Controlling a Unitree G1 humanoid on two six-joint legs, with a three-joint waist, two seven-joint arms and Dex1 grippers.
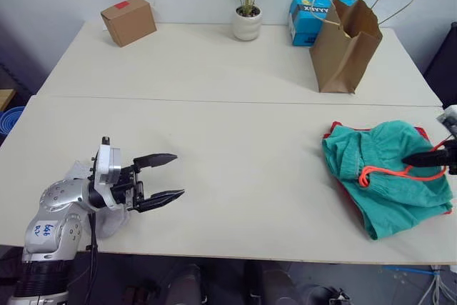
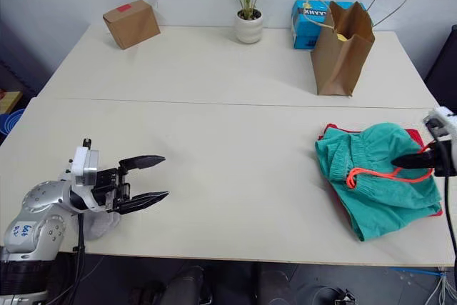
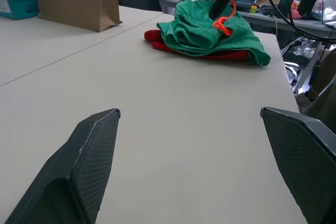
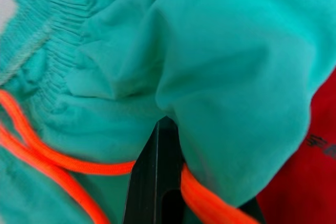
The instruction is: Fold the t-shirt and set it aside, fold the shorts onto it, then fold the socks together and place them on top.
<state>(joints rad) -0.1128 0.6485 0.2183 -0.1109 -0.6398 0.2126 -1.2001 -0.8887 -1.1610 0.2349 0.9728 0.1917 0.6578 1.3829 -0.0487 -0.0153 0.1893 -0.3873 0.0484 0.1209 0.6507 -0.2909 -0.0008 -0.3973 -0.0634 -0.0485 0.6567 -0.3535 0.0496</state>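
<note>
The teal-green shorts [image 1: 385, 176] lie bunched at the table's right side, their orange drawstring [image 1: 371, 174] looped on top. Under them is the red t-shirt [image 3: 210, 54], with only its edges showing. My right gripper [image 1: 407, 160] reaches in from the right edge and is shut on a fold of the shorts by the drawstring; the right wrist view shows a finger [image 4: 157, 182] tucked under the fabric. My left gripper [image 1: 178, 174] hovers open and empty near the front left corner. Light grey socks [image 2: 100, 225] lie on the table, partly hidden beneath the left arm.
Along the back of the table [image 1: 235, 141] stand a cardboard box [image 1: 128, 21], a potted plant [image 1: 247, 23], a blue box [image 1: 305, 19] and a brown paper bag [image 1: 346, 44]. A seam crosses the tabletop between them and the clothes.
</note>
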